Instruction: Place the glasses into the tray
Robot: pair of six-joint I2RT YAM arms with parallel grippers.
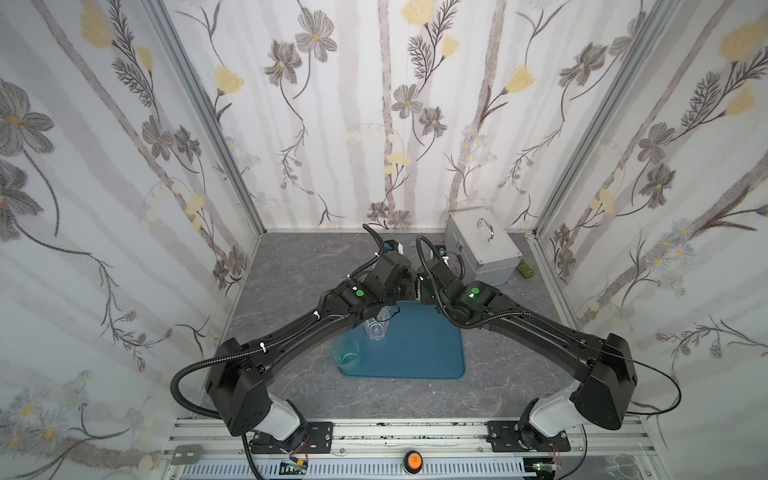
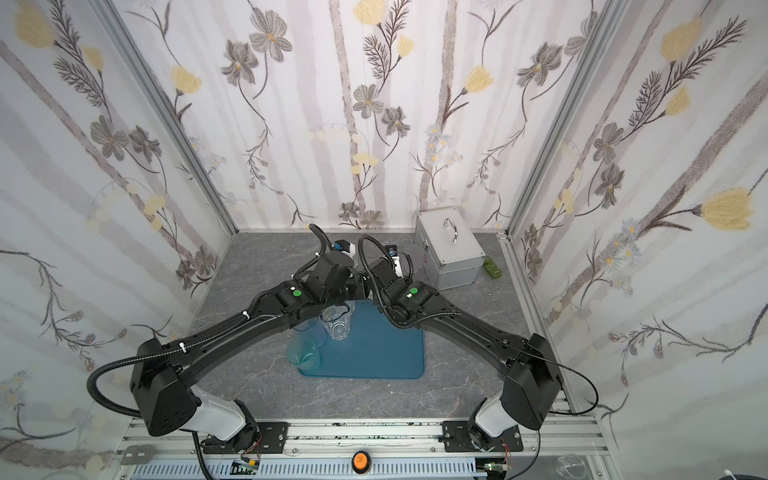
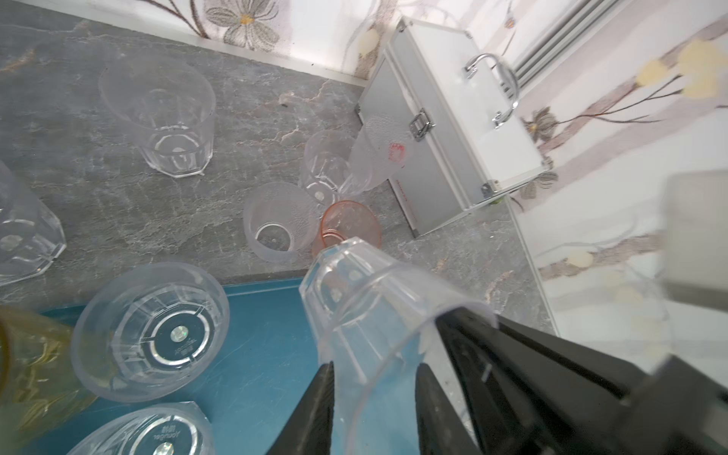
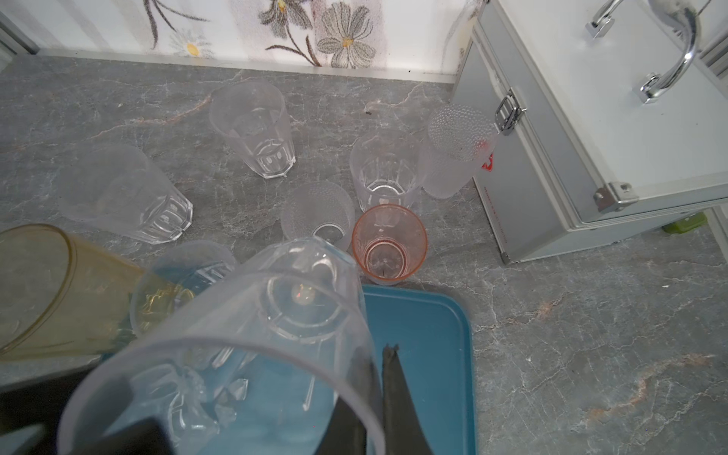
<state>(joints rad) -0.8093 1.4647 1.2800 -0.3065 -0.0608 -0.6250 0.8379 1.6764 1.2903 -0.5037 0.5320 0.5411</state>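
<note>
Left wrist view: a clear faceted glass (image 3: 354, 299) hangs with its mouth toward the camera and its base over the far edge of the tray (image 3: 256, 335).
Left gripper (image 3: 374, 368): fingers parted and straddling the glass wall, with a gap on either side, so it is not clamping.
Right gripper (image 4: 374, 354): pinched tight on the rim of that same glass, one finger inside and one outside.
Top views: the held glass is hidden under the two wrists, which meet above the tray's far end.
In the tray: a standing clear glass (image 3: 149, 335) and a teal glass (image 1: 347, 353) at the near left corner. An amber glass (image 3: 31, 362) sits at the edge (in or out, I cannot tell).
On the table (image 4: 591, 335): a pink glass (image 4: 388, 244) just beyond the tray, a frosted glass (image 4: 317, 214) beside it, and more clear ones toward the silver case (image 4: 591, 138).
Step in hand: probably a hand-over, with the right side taking the load.
Doing it well: draw the left fingers straight back off the wall before the right arm moves. Then carry the glass low and slowly to bare teal floor, away from the standing glasses, and set the base flat before letting go.
Risk: a rim pinch is a thin hold, so a quick swing could make the glass pivot or knock a neighbour.
</note>
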